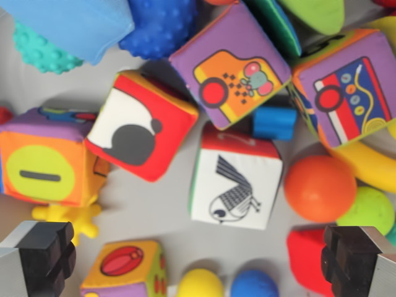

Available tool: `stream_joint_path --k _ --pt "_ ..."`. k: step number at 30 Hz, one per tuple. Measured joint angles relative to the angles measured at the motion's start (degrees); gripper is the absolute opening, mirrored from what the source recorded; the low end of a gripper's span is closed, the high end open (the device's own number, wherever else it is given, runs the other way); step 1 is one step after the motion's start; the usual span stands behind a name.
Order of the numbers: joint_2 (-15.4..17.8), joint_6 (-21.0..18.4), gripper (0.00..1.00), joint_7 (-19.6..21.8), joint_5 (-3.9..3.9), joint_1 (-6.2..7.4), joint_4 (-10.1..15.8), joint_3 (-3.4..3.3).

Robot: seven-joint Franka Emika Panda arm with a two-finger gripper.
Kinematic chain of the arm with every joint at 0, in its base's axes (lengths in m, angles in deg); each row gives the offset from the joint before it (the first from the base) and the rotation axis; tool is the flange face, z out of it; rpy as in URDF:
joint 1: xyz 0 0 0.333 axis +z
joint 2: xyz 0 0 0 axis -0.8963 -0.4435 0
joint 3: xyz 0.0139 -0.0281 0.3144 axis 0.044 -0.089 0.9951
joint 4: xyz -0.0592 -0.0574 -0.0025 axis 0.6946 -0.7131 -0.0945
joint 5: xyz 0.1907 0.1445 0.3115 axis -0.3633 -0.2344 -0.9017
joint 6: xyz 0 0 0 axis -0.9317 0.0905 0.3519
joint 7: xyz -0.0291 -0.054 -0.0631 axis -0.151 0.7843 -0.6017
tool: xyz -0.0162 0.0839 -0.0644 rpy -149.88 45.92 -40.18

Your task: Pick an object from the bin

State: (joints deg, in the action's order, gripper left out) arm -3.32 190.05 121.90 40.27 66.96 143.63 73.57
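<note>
I look straight down into a grey bin (151, 207) full of toys. My gripper (195, 260) is open, its black fingertips (46, 250) at the lower corners of the wrist view, nothing between them. Just above the gap stands a white soft cube with a bird drawing (235, 182). To its left lies a red cube with a panda face (142, 127). An orange ball (320, 189) sits to the cube's right. A small cube with a red ball picture (124, 269), a yellow ball (200, 284) and a blue ball (253, 286) lie between the fingers, lower down.
More soft cubes crowd the view: an orange one with a green disc (43, 167), a purple one with a mouse (232, 62), another at right (346, 93). A blue knobbly ball (158, 25), teal knobbly ball (43, 52), small blue block (274, 122), green ball (369, 210), yellow figure (71, 216).
</note>
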Motion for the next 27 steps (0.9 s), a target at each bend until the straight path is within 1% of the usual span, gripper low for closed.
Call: stream_joint_path --k 8,27 --pt "-0.3 0.8 1.00 5.1 0.00 0.89 0.4 0.01" --pt "-1.3 3.5 1.00 20.3 0.01 3.66 1.7 0.02"
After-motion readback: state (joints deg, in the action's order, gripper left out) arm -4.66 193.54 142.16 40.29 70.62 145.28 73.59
